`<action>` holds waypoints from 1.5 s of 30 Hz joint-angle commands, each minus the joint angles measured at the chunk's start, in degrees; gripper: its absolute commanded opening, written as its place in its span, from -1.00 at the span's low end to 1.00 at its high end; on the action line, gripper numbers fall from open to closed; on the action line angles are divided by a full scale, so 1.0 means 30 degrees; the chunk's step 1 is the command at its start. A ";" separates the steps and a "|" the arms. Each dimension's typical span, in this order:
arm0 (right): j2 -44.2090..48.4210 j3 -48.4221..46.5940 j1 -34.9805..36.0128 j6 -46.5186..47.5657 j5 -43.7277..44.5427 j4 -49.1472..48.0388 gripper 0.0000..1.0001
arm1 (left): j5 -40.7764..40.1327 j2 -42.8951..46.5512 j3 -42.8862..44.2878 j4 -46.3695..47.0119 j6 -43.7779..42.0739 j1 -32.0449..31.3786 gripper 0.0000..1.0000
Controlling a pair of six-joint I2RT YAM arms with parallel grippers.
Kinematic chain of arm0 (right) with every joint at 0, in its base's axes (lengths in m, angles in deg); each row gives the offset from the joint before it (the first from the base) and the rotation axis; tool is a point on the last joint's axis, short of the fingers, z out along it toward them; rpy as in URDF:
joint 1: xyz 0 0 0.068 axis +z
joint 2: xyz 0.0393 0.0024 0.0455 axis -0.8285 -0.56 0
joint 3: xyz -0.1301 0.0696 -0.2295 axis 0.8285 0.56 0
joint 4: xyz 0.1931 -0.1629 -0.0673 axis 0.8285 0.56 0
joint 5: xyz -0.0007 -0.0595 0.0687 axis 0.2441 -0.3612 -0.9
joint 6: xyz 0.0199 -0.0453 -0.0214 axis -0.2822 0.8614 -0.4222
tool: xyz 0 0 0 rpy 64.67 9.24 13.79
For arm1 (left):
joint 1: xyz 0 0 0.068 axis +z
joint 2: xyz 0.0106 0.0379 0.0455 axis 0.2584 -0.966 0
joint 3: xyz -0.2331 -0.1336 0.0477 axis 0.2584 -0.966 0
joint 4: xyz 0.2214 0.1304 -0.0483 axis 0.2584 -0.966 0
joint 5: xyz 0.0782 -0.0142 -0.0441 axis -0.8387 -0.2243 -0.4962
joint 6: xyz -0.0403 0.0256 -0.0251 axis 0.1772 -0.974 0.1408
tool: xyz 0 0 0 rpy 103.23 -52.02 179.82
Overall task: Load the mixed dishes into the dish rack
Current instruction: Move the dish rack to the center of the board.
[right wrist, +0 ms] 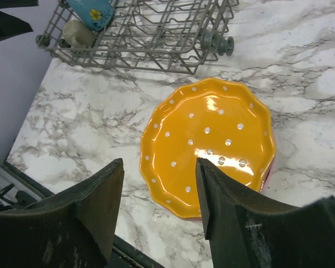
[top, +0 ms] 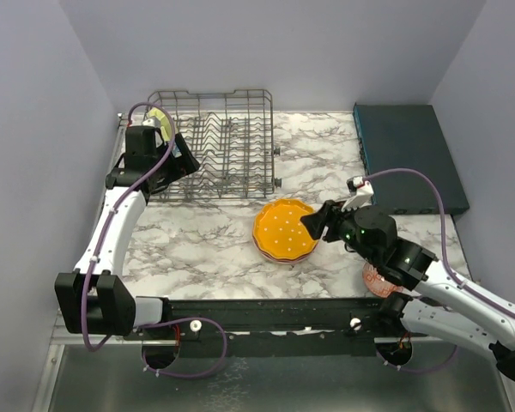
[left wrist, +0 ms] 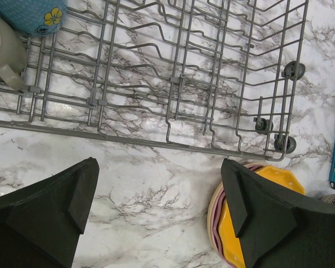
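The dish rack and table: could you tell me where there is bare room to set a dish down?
Free: middle and right rows of the dish rack; marble left of the orange plate, before the rack; the marble between rack and teal box. Crowded: the rack's left end, holding mugs.

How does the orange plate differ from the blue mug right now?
The orange plate lies flat atop a pink plate, outside the dish rack; the blue mug is inside the rack's corner. The plate bears white dots; the mug, a yellow flower. The plate is wide and shallow; the mug smaller and rounded. Both are brightly patterned.
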 commanded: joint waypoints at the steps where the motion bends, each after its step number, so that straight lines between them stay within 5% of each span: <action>1: -0.0526 -0.1563 -0.0033 0.0568 0.2006 0.3133 0.21 | 0.0709 0.0733 -0.0350 0.0244 -0.0288 0.0028 0.98; 8: -0.1464 -0.3334 -0.0033 0.1300 0.3605 0.4413 0.25 | 0.1791 0.0934 -0.1192 0.0799 0.1042 0.0030 0.97; 16: -0.5888 -0.7055 -0.0042 0.2833 0.4455 0.5901 0.27 | 0.1733 0.2819 -0.3810 0.2223 0.1647 0.0002 0.97; 29: -1.4273 -1.2579 -0.0612 0.3981 0.3942 0.4461 0.27 | 0.3843 0.4489 -0.6447 0.3184 0.1468 -0.0349 0.97; 45: -2.0376 -1.7327 -0.2690 0.3838 0.3955 0.3691 0.27 | 0.2883 0.6620 -0.6868 0.3370 0.1764 -0.0884 0.98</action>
